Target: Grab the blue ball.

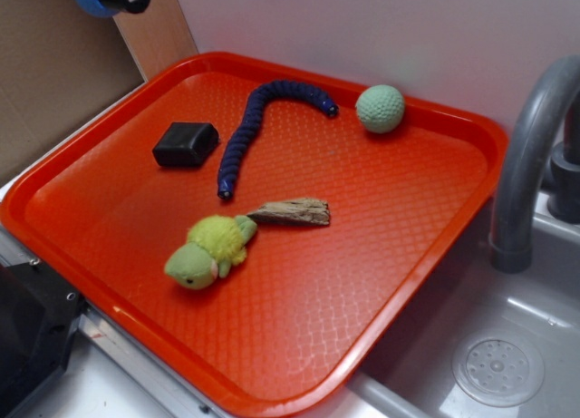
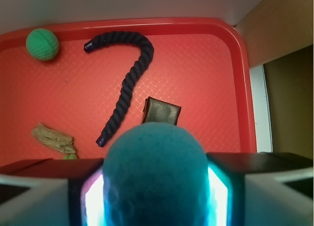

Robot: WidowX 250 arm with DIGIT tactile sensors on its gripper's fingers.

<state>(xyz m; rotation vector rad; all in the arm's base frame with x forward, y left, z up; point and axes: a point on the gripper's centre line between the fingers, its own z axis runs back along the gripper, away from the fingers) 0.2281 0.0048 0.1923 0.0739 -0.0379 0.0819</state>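
Blue ball (image 2: 154, 174): one, clamped between two jaws.

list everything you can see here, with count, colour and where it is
blue ball: 1, sky blue, dimpled, held between the fingers above the tray
green ball: 1, pale green, far corner of the tray near the wall
rope toy: 1, dark blue, curved, far middle of the tray
black block: 1, black, left part of the tray
wood piece: 1, brown, tray centre, beside the plush
plush toy: 1, yellow-green, near side of the tray
tray: 1, orange-red, beside the sink
faucet: 1, grey, right
sink: 1, grey, lower right
gripper: 1, black fingers, closed on the blue ball
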